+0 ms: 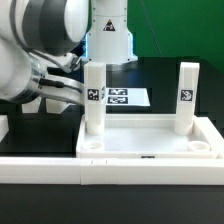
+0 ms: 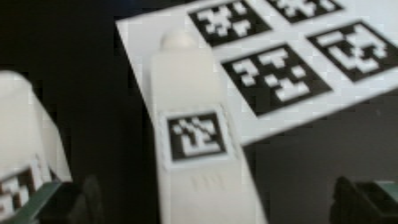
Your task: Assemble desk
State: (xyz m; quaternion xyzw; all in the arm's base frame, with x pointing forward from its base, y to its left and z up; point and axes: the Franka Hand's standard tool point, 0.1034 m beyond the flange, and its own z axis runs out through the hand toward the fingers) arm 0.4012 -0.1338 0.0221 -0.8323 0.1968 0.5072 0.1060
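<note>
The white tray-like tabletop [image 1: 145, 150] lies rim-up in the exterior view. Two square white legs stand upright in its far corner sockets, one on the left [image 1: 93, 92] and one on the right [image 1: 186, 95]. The two near round sockets [image 1: 92, 146] hold nothing. My gripper [image 1: 80, 97] reaches in from the exterior view's left over loose white legs on the table. In the wrist view a loose tagged leg [image 2: 196, 140] lies between my fingertips [image 2: 365, 200], with dark gaps on both sides. My gripper [image 2: 210, 205] is open around it. Another tagged white part [image 2: 18, 140] shows at the edge.
The marker board [image 1: 125, 97] lies flat on the dark table behind the tabletop; it also shows in the wrist view [image 2: 294, 55]. A long low white border rail [image 1: 40, 168] runs along the front. The arm's white links fill the upper left.
</note>
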